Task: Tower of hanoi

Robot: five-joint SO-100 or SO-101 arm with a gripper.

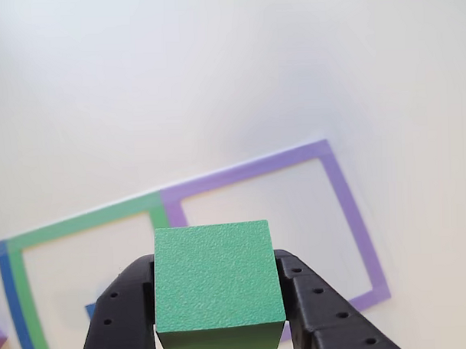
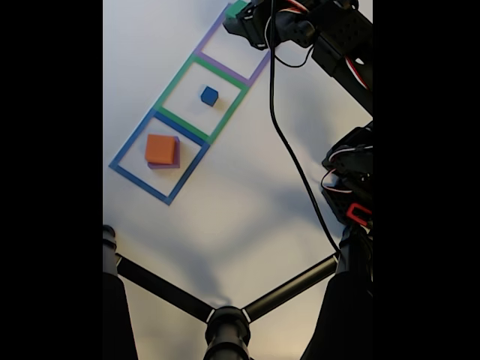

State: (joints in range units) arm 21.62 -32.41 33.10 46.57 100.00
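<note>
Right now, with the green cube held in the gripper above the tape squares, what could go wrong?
1. The gripper holds the green cube only by its sides; it could slip or tilt on release.
2. The cube hangs over the border between the green tape square and the purple tape square; it may land on the tape.
3. The black cable could snag.

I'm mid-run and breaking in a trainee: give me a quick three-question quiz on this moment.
1. True or false: the claw grips the green cube.
2. Which taped square holds the blue cube in the fixed view? A) blue B) green C) purple
3. Fill in: the orange block sits on the ____ slab.

Key: 1 true, its fingers press both sides of the cube. 2 B, the green square. 3 purple, inside the blue square.
</note>
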